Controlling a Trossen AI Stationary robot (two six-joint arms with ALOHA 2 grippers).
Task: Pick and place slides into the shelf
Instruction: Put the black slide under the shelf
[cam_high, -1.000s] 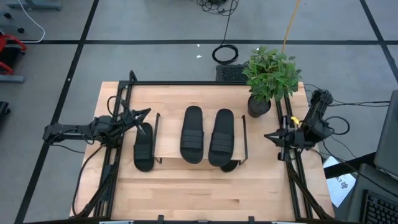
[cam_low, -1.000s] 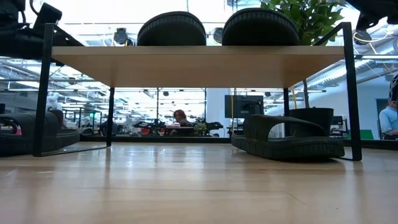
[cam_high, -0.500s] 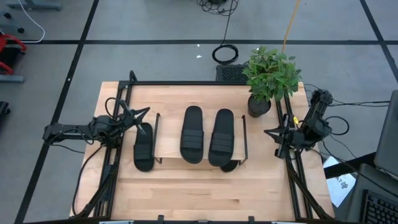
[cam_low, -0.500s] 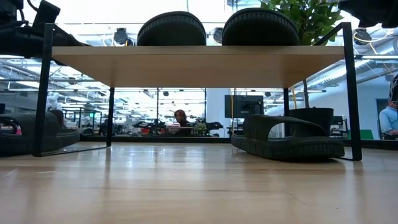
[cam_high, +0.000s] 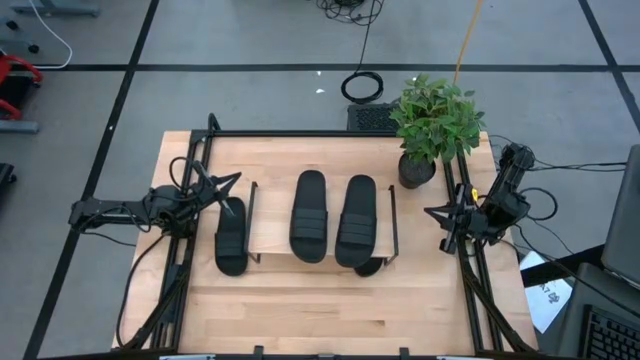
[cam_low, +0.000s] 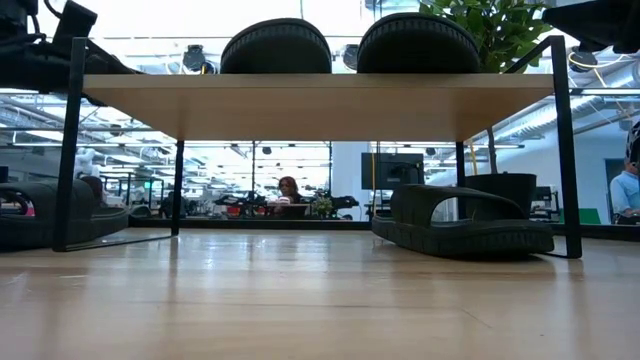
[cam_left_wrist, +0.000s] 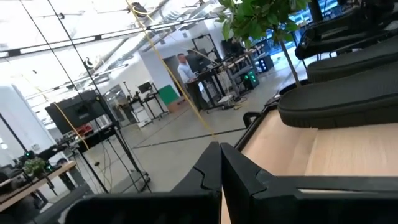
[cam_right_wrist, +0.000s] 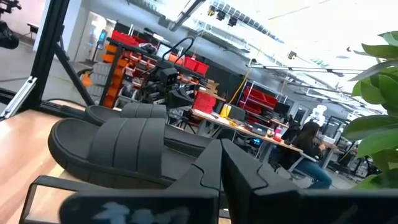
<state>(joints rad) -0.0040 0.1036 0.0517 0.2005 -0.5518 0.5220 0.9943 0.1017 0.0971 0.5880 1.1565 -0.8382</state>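
I took the shelf (cam_high: 322, 232) as my marker: it stood in the middle of the counter (cam_high: 300, 320), its pale top board carrying two slides (cam_high: 310, 215) side by side, lengthwise. From the low camera I saw a third slide (cam_low: 462, 225) on the counter under the shelf, toward the plant's side, its toe just poking out past the front edge in the overhead shot. The fourth slide (cam_high: 231, 236) lay on the counter just outside the shelf's left legs, parallel to the pair on top. My left hand (cam_high: 232, 181) hung just beyond the far end of that fourth slide, off the shelf's left side, fingers clenched together on nothing, apart from the sandal. My right hand (cam_high: 432, 214) sat off the shelf's right side, near the counter's right rail and just in front of the potted plant (cam_high: 434, 125), also clenched and empty, well apart from every slide. Its wrist camera showed a slide (cam_right_wrist: 118, 152) lying ahead of the closed fingertips (cam_right_wrist: 214, 163).
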